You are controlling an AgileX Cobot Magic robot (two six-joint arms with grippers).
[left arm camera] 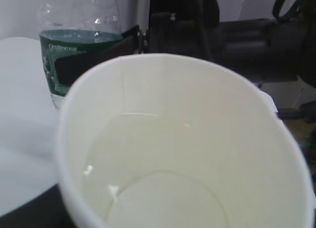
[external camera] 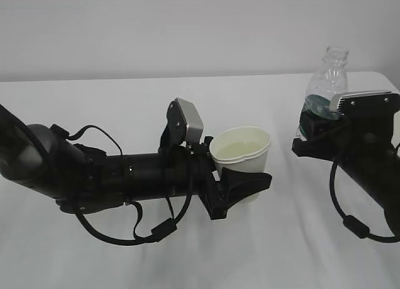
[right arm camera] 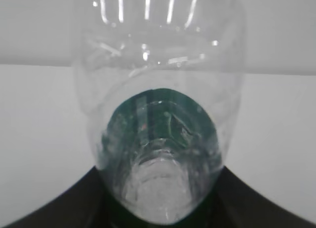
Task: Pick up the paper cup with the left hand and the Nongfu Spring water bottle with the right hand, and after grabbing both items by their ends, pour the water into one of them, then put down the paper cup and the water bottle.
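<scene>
Stretching across a white table [external camera: 262, 251], the left hand [external camera: 240, 182] lies low with its black jaws clamped around the lower body of the paper cup [external camera: 242, 152]. The right hand [external camera: 315, 131] sits at the far right, well apart, its jaws closed on the label band of the Nongfu Spring water bottle [external camera: 328, 76], which stands upright with its open neck on top. The cup sits upright too, and the left wrist view shows clear water [left arm camera: 163, 178] pooled inside it.
</scene>
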